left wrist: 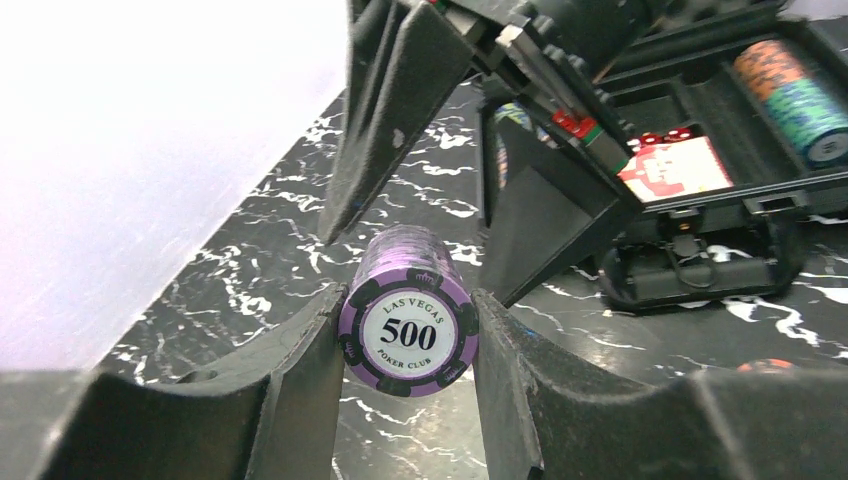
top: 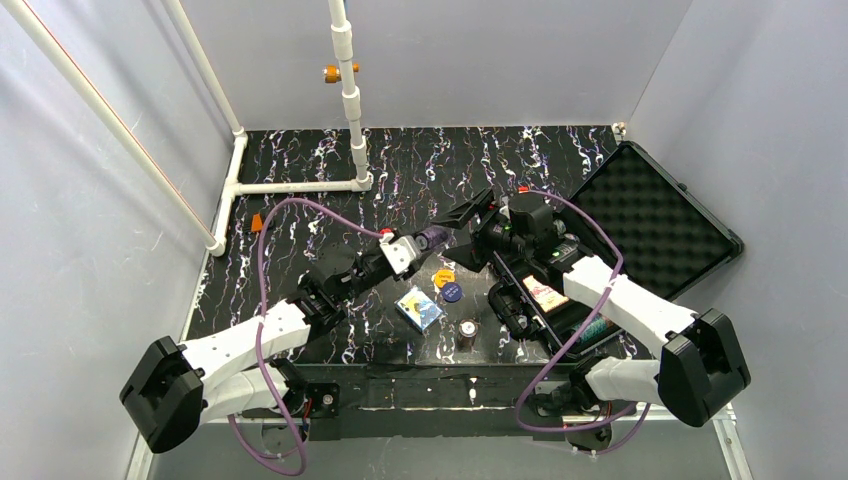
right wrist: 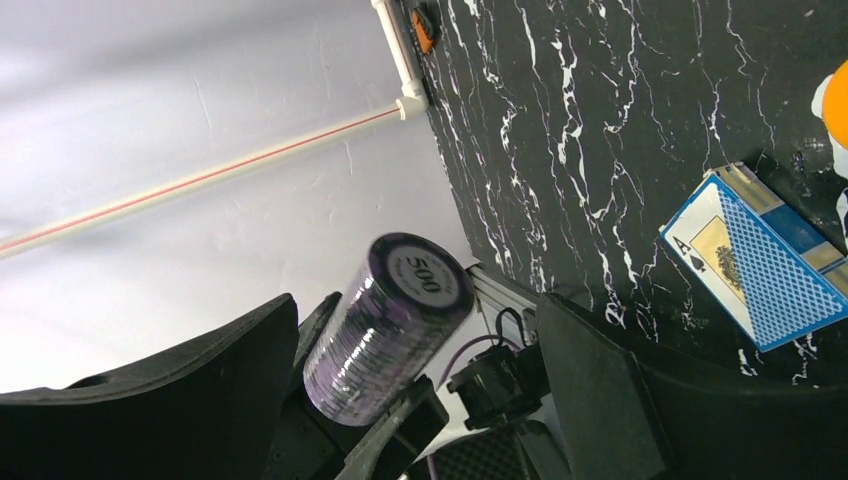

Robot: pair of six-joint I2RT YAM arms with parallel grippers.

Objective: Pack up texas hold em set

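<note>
Chip stack (left wrist: 408, 338) between left tool (left wrist: 407, 302) fingers

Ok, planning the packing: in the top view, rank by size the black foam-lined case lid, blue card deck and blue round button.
Largest to smallest:
black foam-lined case lid
blue card deck
blue round button

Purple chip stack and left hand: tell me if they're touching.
Touching. Left wrist view: the left hand clamps the purple chip stack, fingers pressing both sides.
</note>
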